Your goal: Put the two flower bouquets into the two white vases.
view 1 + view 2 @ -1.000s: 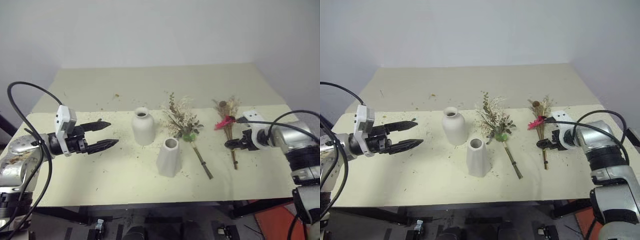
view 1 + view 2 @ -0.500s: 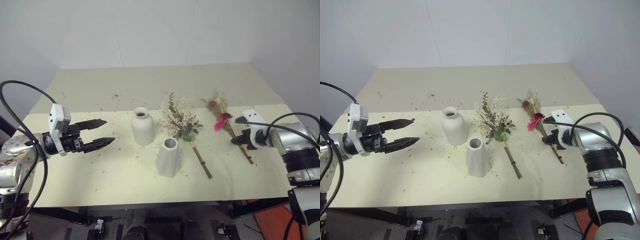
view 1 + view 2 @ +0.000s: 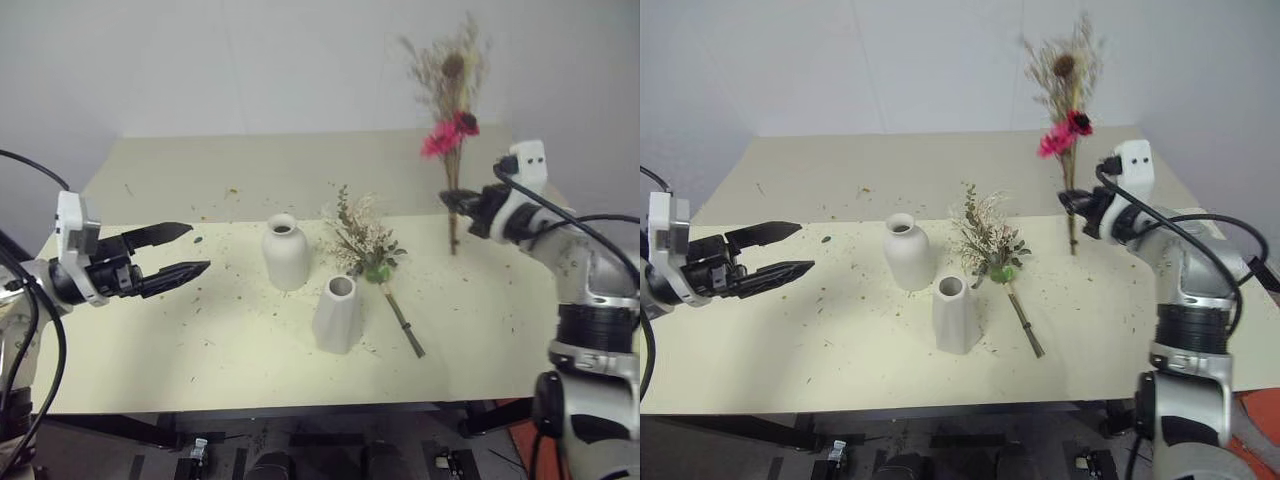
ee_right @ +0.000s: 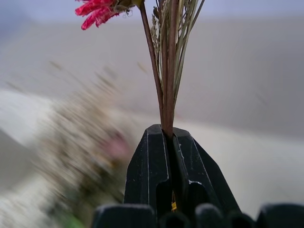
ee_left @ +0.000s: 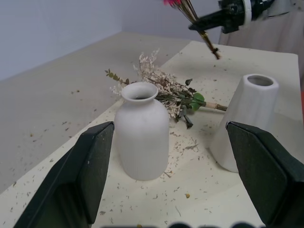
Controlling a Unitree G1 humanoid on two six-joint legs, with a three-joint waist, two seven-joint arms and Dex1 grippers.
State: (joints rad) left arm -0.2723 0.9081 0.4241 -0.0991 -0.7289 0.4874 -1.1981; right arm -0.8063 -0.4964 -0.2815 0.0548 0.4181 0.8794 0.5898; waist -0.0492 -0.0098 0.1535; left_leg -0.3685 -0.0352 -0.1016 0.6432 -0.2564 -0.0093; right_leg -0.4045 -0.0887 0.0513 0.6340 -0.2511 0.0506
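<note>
On table [image 3: 200,330]: two vases, one bouquet [image 3: 372,255]; right gripper [image 3: 452,200] pinching second bouquet [image 3: 450,110]; left gripper [image 3: 190,250] spread.

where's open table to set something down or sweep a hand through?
Bare patches: the right part of the table, past the bushy bouquet; the left part between the left gripper and the bottle vase; the far strip behind. Crowded: the centre, where both vases, including the tapered vase, and that bouquet cluster.

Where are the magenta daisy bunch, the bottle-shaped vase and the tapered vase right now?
magenta daisy bunch [image 3: 452,140], left eye view, on its pink blooms.
bottle-shaped vase [image 3: 286,258], left eye view, on its belly.
tapered vase [image 3: 336,322], left eye view, on its side wall.
</note>
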